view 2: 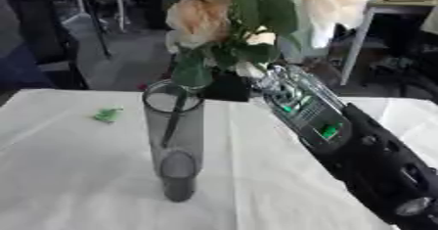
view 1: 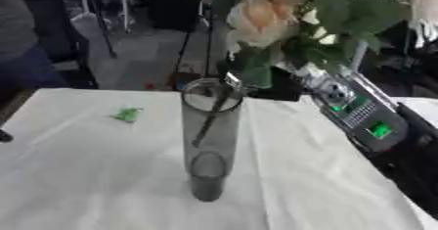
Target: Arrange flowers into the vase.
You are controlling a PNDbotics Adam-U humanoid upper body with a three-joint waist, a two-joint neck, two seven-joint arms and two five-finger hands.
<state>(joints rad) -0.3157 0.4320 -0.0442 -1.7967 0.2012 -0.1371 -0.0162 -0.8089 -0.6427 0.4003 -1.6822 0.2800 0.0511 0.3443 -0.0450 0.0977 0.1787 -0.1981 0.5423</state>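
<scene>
Your table [view 1: 94, 175], white cloth on it, carries the tall grey glass vase [view 2: 175, 146] upright near centre. Your right arm [view 2: 376, 170] comes in from the right. It holds the flower bunch [view 2: 231, 23], peach blooms and green leaves, above the vase rim, with a stem [view 1: 208, 119] reaching down inside. Right hand [view 2: 278, 84] looks curled round the stems, and most of it is in view. Small green scrap [view 1: 127, 114] lies left of the vase.

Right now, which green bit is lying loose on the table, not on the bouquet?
The small green scrap on the white tablecloth, left of the vase. The other green leaves sit on the bouquet above.
</scene>
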